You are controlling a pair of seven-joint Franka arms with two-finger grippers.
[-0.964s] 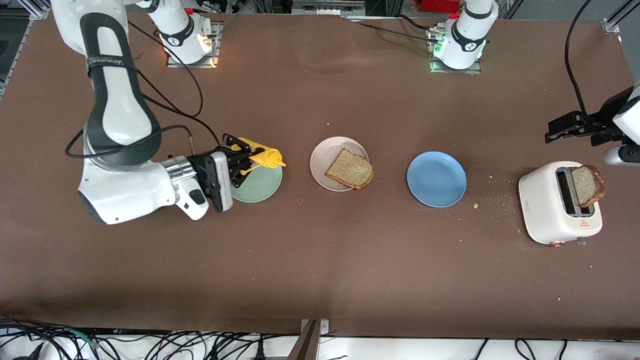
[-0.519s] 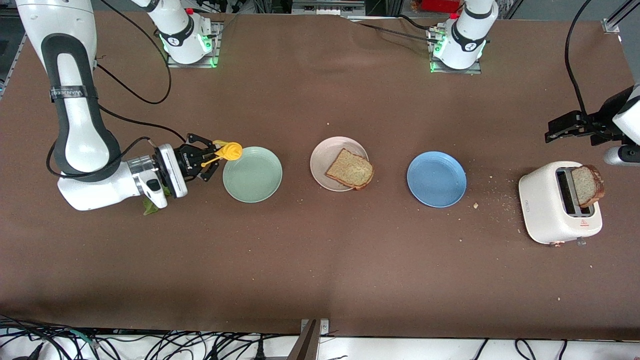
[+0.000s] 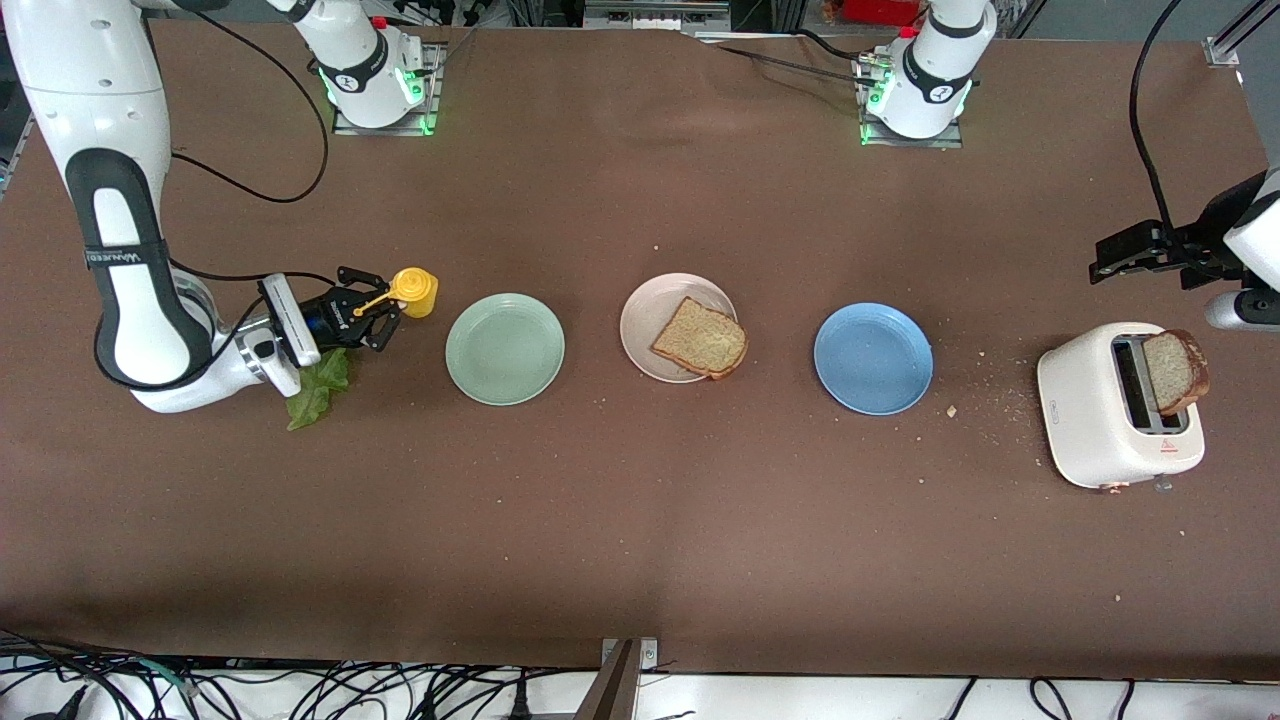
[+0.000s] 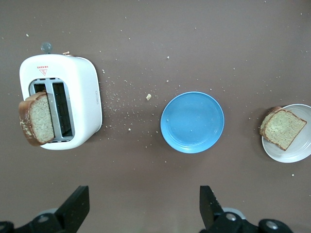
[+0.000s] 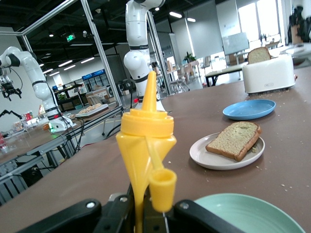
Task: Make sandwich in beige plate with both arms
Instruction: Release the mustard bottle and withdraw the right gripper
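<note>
Front view — right tool (image 3: 372, 312) grips mustard bottle (image 3: 412, 292), seemingly upright.

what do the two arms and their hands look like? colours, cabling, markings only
Both are glossy white arms with black joint bands; the right arm carries grey lettering on a black stripe and trails loose black cables. Its black two-finger hand sits on a silver wrist ring with a white camera block. The left arm shows a white link, a black cable and a black hand. Both bases glow green.

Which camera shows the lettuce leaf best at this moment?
The front view: the lettuce leaf lies on the table beside the right arm, toward that arm's end. Neither wrist view shows it; the right wrist view shows the yellow bottle instead.
</note>
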